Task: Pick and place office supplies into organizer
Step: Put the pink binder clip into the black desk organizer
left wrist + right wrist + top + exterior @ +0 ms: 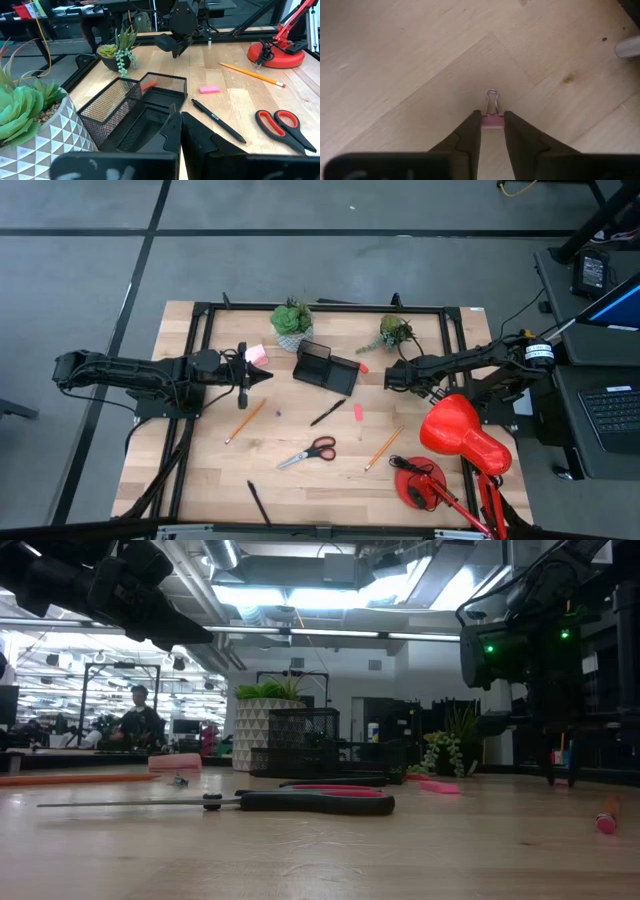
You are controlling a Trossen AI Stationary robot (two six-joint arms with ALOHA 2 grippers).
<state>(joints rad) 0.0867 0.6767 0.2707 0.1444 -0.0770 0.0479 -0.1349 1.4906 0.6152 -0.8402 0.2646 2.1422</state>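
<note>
My right gripper point(493, 116) is shut on a small pink binder clip point(492, 102) over bare wood, right of the black mesh organizer point(325, 367). My left gripper point(268, 377) hovers left of the organizer, shut and empty; the pink sticky-note pad point(256, 353) lies just beyond it. On the table lie two pencils point(245, 420) point(383, 446), two black pens point(327, 412) point(258, 500), red-handled scissors point(308, 452), a pink eraser point(358, 412), and an orange-red eraser point(362, 367) by the organizer's right end. My right gripper pinches the clip's pink body point(493, 122) between its two fingertips, one finger on each side. Its silver wire handle point(492, 97) sticks out ahead of the fingers toward the wood. Whether the clip touches the table I cannot tell.
Two potted plants point(292, 323) point(392, 331) stand along the far edge behind the organizer. A red desk lamp point(462, 435) fills the near right corner, close to my right arm. A black frame point(200, 330) rims the table. A black pen lies between the organizer and the scissors.
</note>
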